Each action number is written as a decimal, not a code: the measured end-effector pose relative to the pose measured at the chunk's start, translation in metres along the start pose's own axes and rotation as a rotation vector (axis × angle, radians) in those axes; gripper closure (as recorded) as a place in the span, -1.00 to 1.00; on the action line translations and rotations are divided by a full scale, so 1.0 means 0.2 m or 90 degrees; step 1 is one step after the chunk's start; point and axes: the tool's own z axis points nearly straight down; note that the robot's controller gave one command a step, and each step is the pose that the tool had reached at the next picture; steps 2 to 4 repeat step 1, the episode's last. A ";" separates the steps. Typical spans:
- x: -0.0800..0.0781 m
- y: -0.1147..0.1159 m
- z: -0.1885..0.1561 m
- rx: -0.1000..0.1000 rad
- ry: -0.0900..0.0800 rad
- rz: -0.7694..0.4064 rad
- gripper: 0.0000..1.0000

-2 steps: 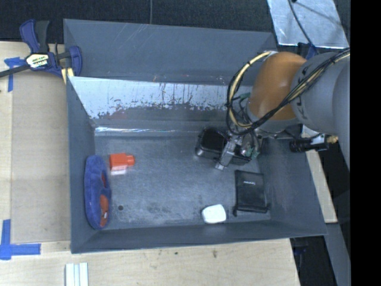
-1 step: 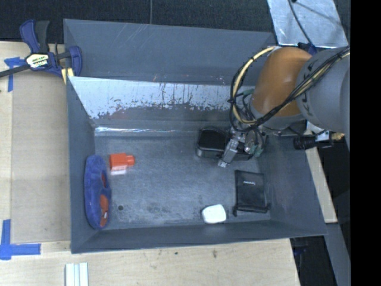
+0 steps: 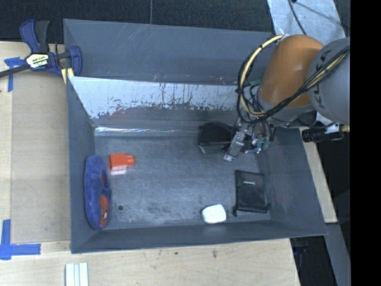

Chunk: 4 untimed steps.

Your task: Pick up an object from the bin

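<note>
My gripper (image 3: 237, 145) hangs low at the back right of the bin, just under the orange-covered wrist. Right beside it on the left lies a dark rounded object (image 3: 211, 136), close to the bin's back wall; whether the two touch I cannot tell. A flat black rectangular case (image 3: 250, 191) lies below the gripper near the right wall, apart from it. A small white oval piece (image 3: 214, 214) rests at the front edge of the floor, left of the black case.
An orange-red block with a white underside (image 3: 121, 162) lies at the left. A long blue pouch-like thing with orange inside (image 3: 96, 190) leans along the left wall. Bare floor stretches across the middle. The arm and its cables fill the bin's upper right corner.
</note>
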 end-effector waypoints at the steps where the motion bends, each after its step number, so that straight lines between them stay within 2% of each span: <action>1: 0.01 0.00 -0.08 0.000 0.001 -0.001 1.00; 4: 0.01 0.00 -0.08 0.000 0.001 -0.001 1.00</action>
